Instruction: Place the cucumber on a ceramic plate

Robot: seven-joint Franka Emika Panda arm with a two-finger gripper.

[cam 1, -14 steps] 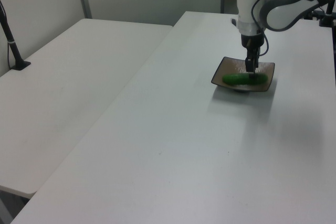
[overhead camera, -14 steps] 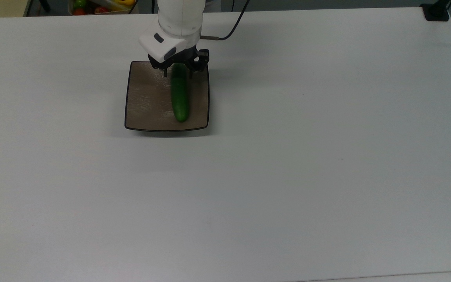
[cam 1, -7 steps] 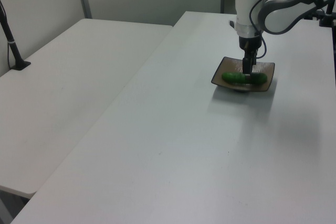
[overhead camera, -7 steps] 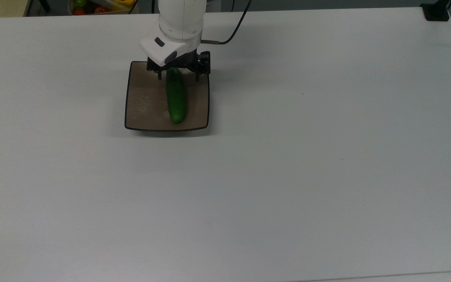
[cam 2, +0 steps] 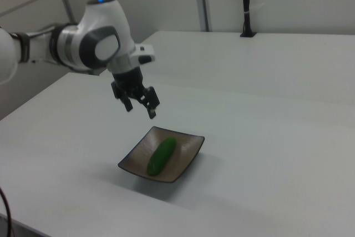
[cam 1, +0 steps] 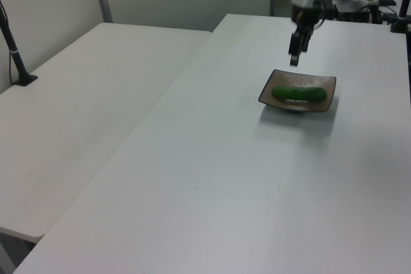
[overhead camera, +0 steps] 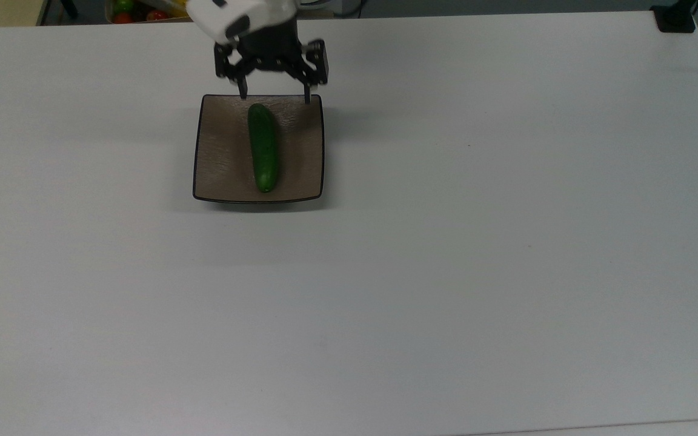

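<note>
The dark green cucumber [overhead camera: 262,147] lies flat along the middle of the square brown ceramic plate [overhead camera: 223,163], seen also as the cucumber [cam 1: 298,94] on the plate [cam 1: 324,85] and the cucumber [cam 2: 161,156] on the plate [cam 2: 187,159]. My gripper [overhead camera: 274,96] hangs open and empty above the plate's far edge in the top view, clear of the cucumber. In the right view the gripper [cam 2: 140,109] is well above the plate, and the left view has the gripper [cam 1: 294,58] above the plate's far-left corner.
The plate sits on a wide white table [overhead camera: 446,242]. A box of colourful produce [overhead camera: 143,9] stands behind the table's far edge. A second white table [cam 1: 77,94] adjoins on the left view's left, with a black post [cam 1: 16,56] on it.
The gripper has opened wider and risen away from the cucumber toward the plate's far edge. The cucumber, released, has settled flat a little further toward the top view's left on the plate.
</note>
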